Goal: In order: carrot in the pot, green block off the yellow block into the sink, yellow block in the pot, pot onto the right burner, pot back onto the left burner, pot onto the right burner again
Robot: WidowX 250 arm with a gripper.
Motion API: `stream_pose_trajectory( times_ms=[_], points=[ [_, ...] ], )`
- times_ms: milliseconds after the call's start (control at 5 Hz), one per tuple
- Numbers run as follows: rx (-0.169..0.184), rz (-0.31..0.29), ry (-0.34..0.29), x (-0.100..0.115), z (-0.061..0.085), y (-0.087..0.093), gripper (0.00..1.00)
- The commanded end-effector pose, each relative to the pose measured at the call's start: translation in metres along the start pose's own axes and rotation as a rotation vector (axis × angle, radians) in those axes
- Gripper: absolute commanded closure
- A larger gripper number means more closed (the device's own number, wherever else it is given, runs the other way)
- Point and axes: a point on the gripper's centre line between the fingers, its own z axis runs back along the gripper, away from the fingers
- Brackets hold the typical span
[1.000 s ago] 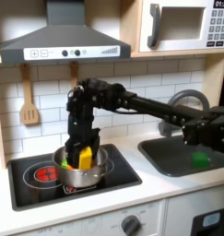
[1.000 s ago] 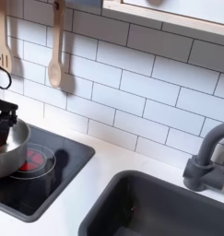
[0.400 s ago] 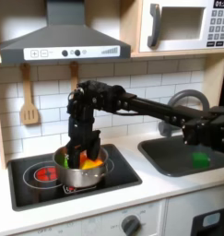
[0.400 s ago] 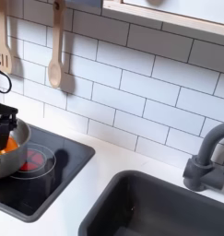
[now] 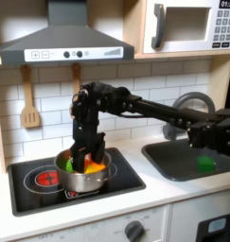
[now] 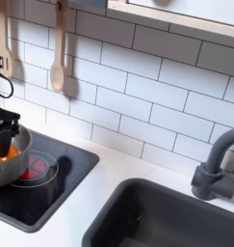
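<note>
1. one pot [image 5: 85,173] sits on the stove's [image 5: 31,192] right burner in the first exterior view; in the second exterior view it shows at the left edge [image 6: 7,164].
2. my gripper [image 5: 82,157] reaches down inside the pot; i cannot tell whether my fingers are apart or together.
3. the carrot [image 5: 96,165] lies in the pot just beside my gripper.
4. the yellow block lies in the pot beside the carrot.
5. the green block [image 5: 205,163] lies in the sink [image 5: 178,163], well apart from the pot.

The second exterior view's left edge cuts off the pot [image 6: 7,166].
</note>
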Motion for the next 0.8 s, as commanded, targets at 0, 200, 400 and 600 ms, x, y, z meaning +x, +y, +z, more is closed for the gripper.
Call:
stream_pose_trajectory(
  times_ms=[0, 200, 400, 600],
  points=[
    [0.004, 0.015, -0.001, 0.003, -0.001, 0.002, 0.00],
    [-0.006, 0.006, 0.002, 0.001, -0.001, 0.000, 0.00],
    [-0.014, -0.031, 0.008, -0.001, -0.003, -0.004, 0.00],
    [-0.069, -0.126, 0.033, -0.001, -0.006, -0.009, 0.00]
  ],
)
